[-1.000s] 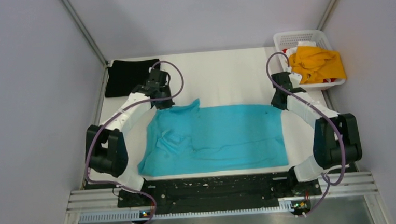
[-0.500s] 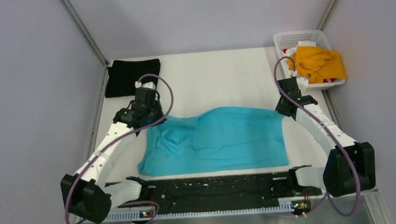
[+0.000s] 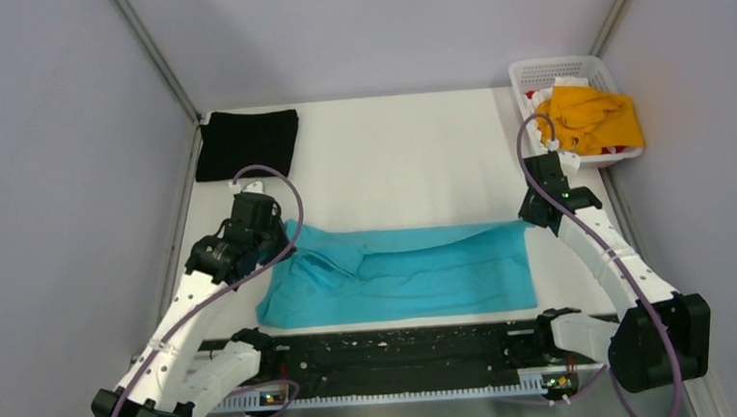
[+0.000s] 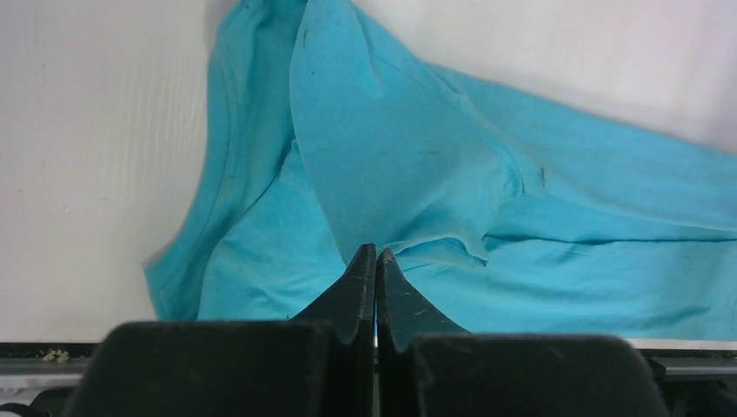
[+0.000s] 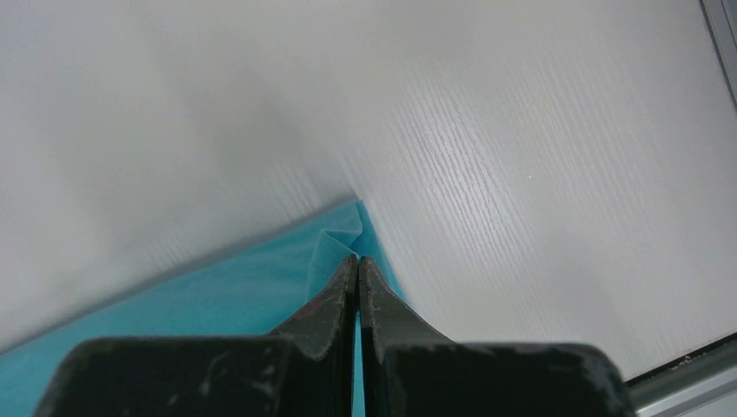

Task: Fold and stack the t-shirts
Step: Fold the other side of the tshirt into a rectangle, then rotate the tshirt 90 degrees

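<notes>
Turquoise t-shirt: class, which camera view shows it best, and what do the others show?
The top external view: the whole turquoise t-shirt lies in frame. The left wrist view shows one end only; the right wrist view, one pinched corner.

The white table (image 3: 410, 158) bears a turquoise t-shirt (image 3: 427, 277), a black t-shirt (image 3: 247, 143) and a white basket (image 3: 538, 69).

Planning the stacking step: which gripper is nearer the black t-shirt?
Left. The left gripper, shut on the turquoise t-shirt, sits a little toward the robot from the black t-shirt; the right gripper grips the shirt's opposite end, across the table.
</notes>
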Available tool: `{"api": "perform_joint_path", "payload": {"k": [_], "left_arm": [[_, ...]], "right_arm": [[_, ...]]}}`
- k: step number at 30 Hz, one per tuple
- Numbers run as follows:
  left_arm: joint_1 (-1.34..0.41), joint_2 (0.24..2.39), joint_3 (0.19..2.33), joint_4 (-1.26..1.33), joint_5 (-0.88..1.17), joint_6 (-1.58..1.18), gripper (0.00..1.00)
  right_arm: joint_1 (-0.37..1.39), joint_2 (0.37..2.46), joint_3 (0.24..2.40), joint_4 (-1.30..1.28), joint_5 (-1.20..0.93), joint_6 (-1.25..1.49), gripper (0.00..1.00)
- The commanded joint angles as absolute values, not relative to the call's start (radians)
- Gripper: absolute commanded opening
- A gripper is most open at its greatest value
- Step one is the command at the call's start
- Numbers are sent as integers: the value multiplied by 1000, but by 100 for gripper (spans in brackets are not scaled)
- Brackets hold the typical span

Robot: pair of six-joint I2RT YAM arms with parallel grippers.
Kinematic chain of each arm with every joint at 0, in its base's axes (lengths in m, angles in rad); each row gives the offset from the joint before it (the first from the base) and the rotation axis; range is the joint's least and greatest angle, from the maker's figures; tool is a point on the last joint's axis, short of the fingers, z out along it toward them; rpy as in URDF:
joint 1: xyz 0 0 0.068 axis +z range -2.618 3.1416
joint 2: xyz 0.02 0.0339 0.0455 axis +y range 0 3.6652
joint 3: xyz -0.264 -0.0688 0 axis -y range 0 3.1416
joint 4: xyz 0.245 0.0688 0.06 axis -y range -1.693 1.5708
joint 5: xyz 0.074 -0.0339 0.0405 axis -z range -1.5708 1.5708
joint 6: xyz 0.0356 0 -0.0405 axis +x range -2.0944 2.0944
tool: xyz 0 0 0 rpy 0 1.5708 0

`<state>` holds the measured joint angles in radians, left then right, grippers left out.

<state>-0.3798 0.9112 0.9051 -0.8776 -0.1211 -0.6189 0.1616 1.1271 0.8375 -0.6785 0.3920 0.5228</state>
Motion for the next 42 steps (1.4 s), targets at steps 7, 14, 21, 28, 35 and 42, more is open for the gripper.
{"api": "perform_joint_path", "payload": {"k": [7, 14, 21, 28, 35, 42], "left_arm": [[-384, 816, 888, -962, -90, -699, 0], [-384, 734, 757, -1079, -65, -837, 1], [-385, 694, 701, -1175, -26, -911, 40], [-386, 713, 785, -1074, -32, -843, 99], [-384, 994, 697, -568, 45, -855, 99], [-367, 1437, 822, -395, 81, -875, 99]], "right_arm": [[172, 1097, 869, -701, 430, 496, 0], [172, 1127, 817, -700, 426, 522, 3], [172, 1125, 825, -796, 517, 579, 52], [172, 1061, 807, -663, 326, 502, 86], [248, 1134, 710, -372, -148, 434, 99], [348, 1298, 696, -312, -174, 426, 99]]}}
